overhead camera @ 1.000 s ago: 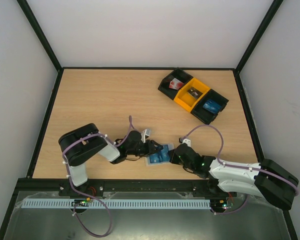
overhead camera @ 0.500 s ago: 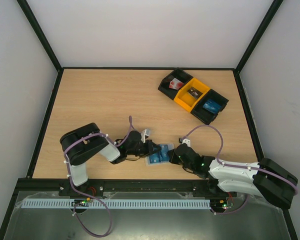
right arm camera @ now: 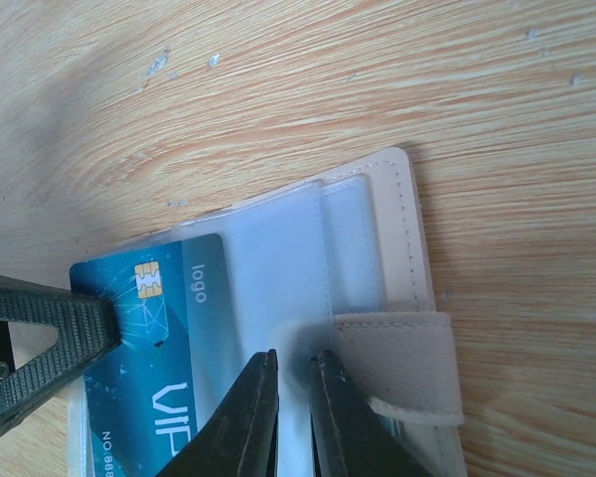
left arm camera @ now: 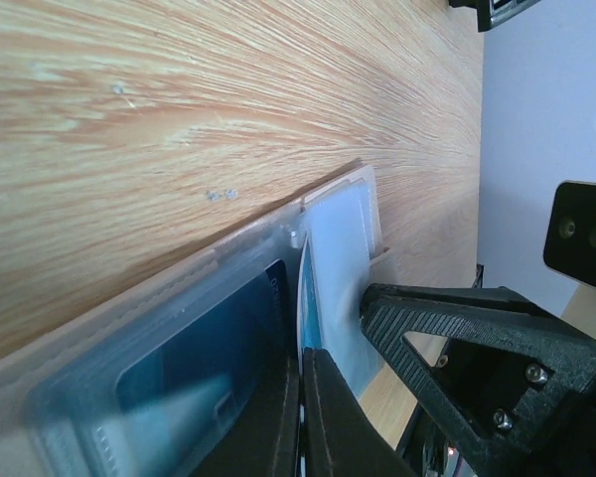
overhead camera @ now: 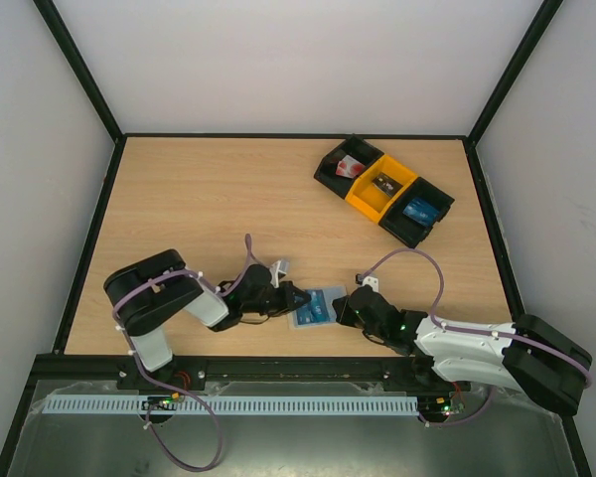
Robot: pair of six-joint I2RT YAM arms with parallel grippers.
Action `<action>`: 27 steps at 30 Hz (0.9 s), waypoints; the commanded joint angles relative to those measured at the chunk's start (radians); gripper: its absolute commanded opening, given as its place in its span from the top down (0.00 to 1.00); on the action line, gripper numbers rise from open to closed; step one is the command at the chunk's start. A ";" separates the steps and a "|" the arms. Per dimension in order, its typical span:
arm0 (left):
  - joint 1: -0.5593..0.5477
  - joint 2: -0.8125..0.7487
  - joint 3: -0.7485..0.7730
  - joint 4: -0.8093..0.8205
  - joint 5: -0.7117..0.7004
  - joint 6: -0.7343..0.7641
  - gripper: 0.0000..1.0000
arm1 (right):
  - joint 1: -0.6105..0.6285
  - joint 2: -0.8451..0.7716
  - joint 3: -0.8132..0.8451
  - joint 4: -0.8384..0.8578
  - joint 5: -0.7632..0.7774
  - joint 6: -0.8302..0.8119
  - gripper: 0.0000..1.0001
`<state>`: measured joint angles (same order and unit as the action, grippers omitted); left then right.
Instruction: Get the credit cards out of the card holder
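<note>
The card holder [overhead camera: 310,318] lies flat on the table near its front edge, between my two grippers. My left gripper [overhead camera: 298,296] [left arm camera: 300,353] is shut on the edge of a bright-blue credit card [left arm camera: 308,298] [right arm camera: 144,343], which sticks partway out of the holder's [right arm camera: 278,248] left side. My right gripper [overhead camera: 341,310] [right arm camera: 293,360] presses down on the translucent sleeve beside its pale tab [right arm camera: 397,358]. Through the sleeve [left arm camera: 159,348] in the left wrist view I see more blue card inside.
A row of black and yellow bins [overhead camera: 413,183] stands at the back right, holding a red-and-white item [overhead camera: 350,167], a small dark item [overhead camera: 383,184] and a blue card [overhead camera: 417,211]. The table's near edge lies just in front of both grippers.
My left gripper closed on the card and drew back to the left, its arm shifting left too. The right gripper and the holder stayed in place.
</note>
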<state>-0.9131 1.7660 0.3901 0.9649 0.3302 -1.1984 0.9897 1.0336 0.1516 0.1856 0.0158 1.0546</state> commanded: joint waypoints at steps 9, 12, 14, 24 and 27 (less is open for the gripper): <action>0.014 -0.169 -0.078 -0.079 -0.080 -0.010 0.97 | 0.003 -0.068 0.027 -0.137 0.004 0.003 0.85; 0.013 -0.232 -0.084 -0.123 -0.102 -0.014 0.98 | 0.003 -0.121 0.036 -0.124 -0.013 0.017 0.81; 0.014 -0.281 -0.085 -0.152 -0.118 -0.020 0.97 | 0.003 -0.149 0.038 -0.098 -0.040 0.038 0.78; -0.008 -0.541 -0.111 -0.205 -0.207 -0.061 0.97 | 0.005 -0.229 -0.026 0.199 -0.136 0.195 0.56; -0.020 -0.582 -0.127 -0.153 -0.203 -0.096 0.97 | 0.005 -0.228 -0.060 0.329 -0.170 0.225 0.55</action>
<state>-0.9176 1.2320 0.2916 0.7715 0.1547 -1.2533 0.9897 0.8101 0.1356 0.3187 -0.1104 1.2076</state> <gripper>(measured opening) 0.026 0.446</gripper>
